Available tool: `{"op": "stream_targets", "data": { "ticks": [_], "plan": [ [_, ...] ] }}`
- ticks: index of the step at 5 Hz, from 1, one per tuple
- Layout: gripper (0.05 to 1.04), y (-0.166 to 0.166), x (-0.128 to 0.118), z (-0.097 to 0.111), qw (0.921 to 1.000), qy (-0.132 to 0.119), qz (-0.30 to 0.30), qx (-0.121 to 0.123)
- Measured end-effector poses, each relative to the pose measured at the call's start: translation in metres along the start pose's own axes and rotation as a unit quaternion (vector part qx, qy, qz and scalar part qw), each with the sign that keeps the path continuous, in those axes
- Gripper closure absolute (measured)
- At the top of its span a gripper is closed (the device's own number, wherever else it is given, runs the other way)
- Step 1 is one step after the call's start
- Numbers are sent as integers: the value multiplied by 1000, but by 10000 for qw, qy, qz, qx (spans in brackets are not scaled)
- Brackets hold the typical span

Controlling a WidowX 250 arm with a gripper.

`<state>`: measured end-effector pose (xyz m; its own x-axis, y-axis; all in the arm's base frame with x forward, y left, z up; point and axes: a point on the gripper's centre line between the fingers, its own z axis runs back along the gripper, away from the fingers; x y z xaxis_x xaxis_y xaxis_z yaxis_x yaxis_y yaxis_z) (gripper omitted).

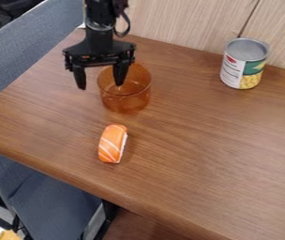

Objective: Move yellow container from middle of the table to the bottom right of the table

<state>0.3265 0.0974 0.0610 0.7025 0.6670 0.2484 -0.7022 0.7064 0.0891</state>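
My gripper (100, 86) hangs over the upper left of the table, its two fingers spread apart and pointing down. A see-through amber-orange round container (126, 99) stands upright just to its right, left of the table's middle. One finger is left of the container; the other overlaps the container's opening, so the near left rim lies between the two. Whether either finger touches the wall, I cannot tell.
A salmon sushi toy (112, 144) lies on the wooden table (201, 154) below the container. A food can (244, 64) stands at the upper right, near the wood-panelled wall. The table's front edge slants down to the right.
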Motion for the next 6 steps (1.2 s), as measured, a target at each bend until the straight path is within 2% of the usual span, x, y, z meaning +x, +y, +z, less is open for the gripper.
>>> {"op": "stream_targets", "data": {
  "ticks": [1,2,4,5,6],
  "plan": [
    [83,2,2,-9,9999,-61,-7,160],
    [140,-1,-1,-20,9994,-102,-152,289],
    [741,2,-17,-22,9986,-142,-496,144],
    [935,2,-17,-17,9983,-152,-555,-47],
    [1000,3,-16,-11,9983,-190,-536,-83]
  ]
}}
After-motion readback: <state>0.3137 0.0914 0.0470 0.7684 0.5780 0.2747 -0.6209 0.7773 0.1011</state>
